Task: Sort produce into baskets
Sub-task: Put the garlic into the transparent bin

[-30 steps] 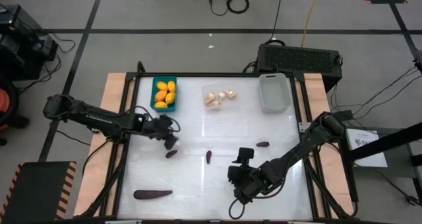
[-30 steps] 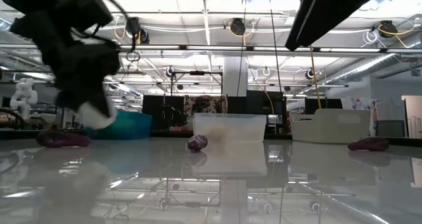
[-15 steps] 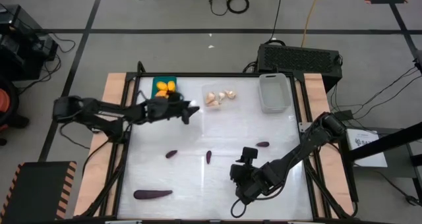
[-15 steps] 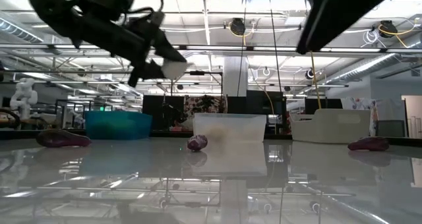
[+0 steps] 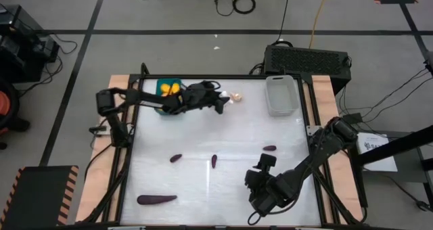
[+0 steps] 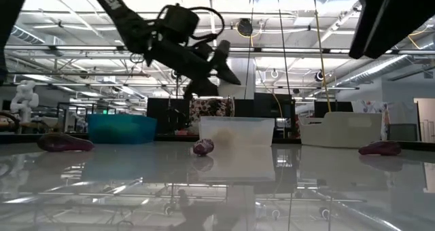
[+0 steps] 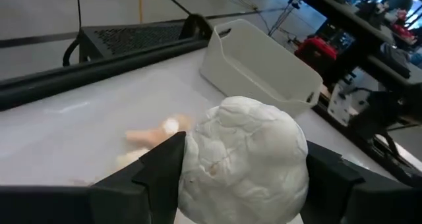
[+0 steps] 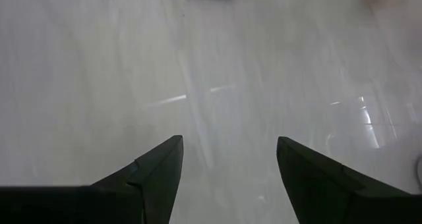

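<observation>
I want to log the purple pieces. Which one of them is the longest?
The long eggplant, lying near the table's front left corner; the other three purple pieces are short stubs mid-table.

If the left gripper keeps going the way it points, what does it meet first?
Probably the white-grey basket ahead; the left gripper, shut on a white garlic bulb, points toward it. Depth is uncertain.

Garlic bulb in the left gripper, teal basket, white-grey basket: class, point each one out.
garlic bulb (image 7: pixel 244 155), left wrist view, middle of its cream surface.
teal basket (image 6: pixel 122 129), low view, front wall.
white-grey basket (image 5: pixel 281 108), high view, near rim.
</observation>
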`<act>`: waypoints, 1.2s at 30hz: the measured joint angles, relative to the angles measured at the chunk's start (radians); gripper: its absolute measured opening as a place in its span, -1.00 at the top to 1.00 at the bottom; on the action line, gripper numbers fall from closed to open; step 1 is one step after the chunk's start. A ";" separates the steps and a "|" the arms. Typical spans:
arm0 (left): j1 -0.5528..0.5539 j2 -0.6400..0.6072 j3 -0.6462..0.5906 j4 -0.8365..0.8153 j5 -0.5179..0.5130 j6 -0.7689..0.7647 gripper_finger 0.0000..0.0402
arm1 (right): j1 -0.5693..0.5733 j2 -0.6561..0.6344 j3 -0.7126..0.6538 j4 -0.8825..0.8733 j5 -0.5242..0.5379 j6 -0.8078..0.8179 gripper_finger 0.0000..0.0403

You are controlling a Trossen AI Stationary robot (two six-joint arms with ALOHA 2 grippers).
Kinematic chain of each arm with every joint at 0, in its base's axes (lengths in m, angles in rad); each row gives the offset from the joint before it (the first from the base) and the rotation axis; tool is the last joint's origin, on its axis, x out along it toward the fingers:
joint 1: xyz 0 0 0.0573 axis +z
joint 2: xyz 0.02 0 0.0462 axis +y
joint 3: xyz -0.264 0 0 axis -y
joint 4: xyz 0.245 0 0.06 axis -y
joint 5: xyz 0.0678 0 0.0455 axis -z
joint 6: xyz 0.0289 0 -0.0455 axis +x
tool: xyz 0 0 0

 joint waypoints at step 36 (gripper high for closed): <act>0.020 0.059 0.110 0.021 -0.036 0.212 -0.70 | 0.005 0.000 0.000 0.014 0.056 0.029 -0.18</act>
